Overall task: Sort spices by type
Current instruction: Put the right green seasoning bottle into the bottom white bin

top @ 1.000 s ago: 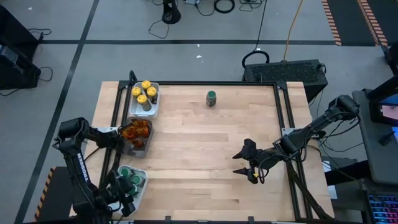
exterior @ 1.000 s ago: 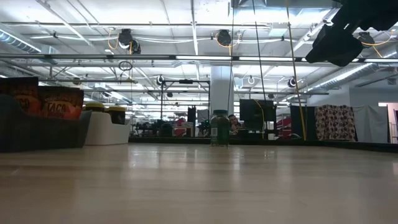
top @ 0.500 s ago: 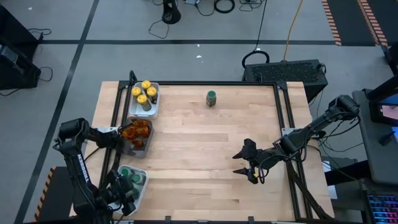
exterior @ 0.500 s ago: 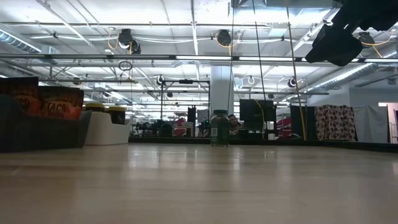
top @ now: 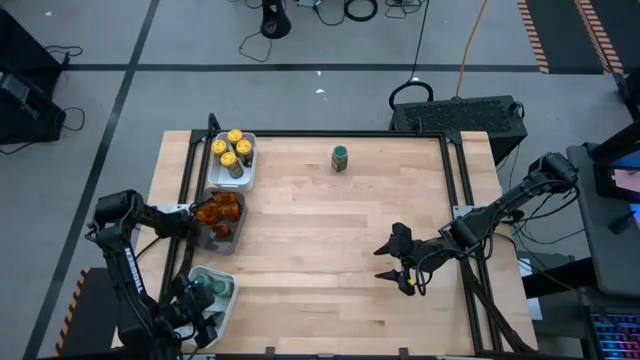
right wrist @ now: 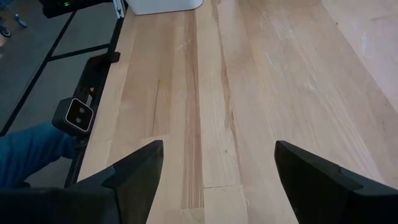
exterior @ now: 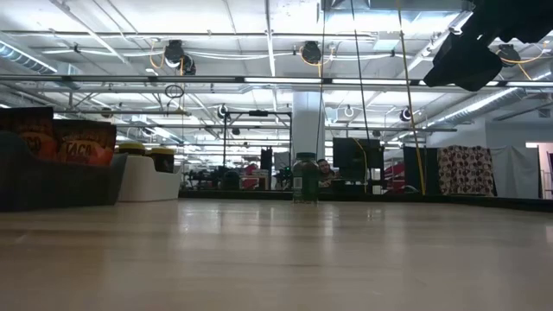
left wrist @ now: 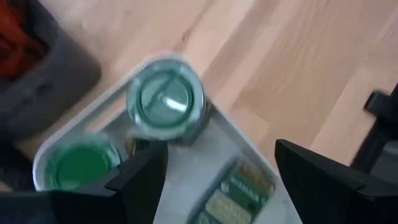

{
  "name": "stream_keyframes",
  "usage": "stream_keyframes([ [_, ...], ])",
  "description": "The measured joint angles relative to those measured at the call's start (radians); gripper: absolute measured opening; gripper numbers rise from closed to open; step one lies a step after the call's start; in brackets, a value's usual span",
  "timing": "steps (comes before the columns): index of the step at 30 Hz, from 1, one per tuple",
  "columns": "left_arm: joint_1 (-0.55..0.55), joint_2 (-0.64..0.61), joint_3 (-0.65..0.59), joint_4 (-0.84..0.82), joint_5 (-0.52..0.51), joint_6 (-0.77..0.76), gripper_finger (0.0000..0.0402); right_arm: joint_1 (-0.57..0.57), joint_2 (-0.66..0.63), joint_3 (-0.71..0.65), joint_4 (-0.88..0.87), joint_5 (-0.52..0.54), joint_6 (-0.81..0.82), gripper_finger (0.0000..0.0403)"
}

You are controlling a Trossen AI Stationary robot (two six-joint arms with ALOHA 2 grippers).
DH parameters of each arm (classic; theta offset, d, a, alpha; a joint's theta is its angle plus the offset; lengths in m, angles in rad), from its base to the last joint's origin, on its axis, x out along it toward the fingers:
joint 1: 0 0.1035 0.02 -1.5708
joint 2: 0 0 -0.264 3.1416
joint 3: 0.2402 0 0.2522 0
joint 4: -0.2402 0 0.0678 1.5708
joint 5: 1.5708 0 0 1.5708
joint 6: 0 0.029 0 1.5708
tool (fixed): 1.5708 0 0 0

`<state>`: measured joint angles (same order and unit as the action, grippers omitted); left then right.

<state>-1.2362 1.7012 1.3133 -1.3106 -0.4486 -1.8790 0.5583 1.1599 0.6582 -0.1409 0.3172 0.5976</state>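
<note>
High view shows one green-lidded jar [top: 341, 157] alone on the tabletop [top: 320, 240], far from both arms. Left wrist view shows left gripper [left wrist: 221, 171] fingers spread over green jars [left wrist: 165, 102] in a white tray [left wrist: 249, 152], holding nothing. Right wrist view shows right gripper [right wrist: 219, 168] spread, empty.

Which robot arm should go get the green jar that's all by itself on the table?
Probably the right. Its hand is open, empty, over bare table. The lone green-lidded jar stands at the far edge. The left hand is busy over the white tray of green jars, farther away.
</note>
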Motion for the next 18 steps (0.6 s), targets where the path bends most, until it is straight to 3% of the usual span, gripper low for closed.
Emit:
stream_keyframes([
  [8, 0.000, 0.000, 0.009, 0.014, 0.227, 0.019, 0.0299, -0.001, 0.000, 0.000, 0.000, 0.007, -0.028, 0.0290],
  [18, 0.000, 0.000, 0.009, 0.051, 0.279, 0.337, 0.0299, 0.000, 0.000, 0.000, 0.000, 0.026, -0.042, 0.0290],
])
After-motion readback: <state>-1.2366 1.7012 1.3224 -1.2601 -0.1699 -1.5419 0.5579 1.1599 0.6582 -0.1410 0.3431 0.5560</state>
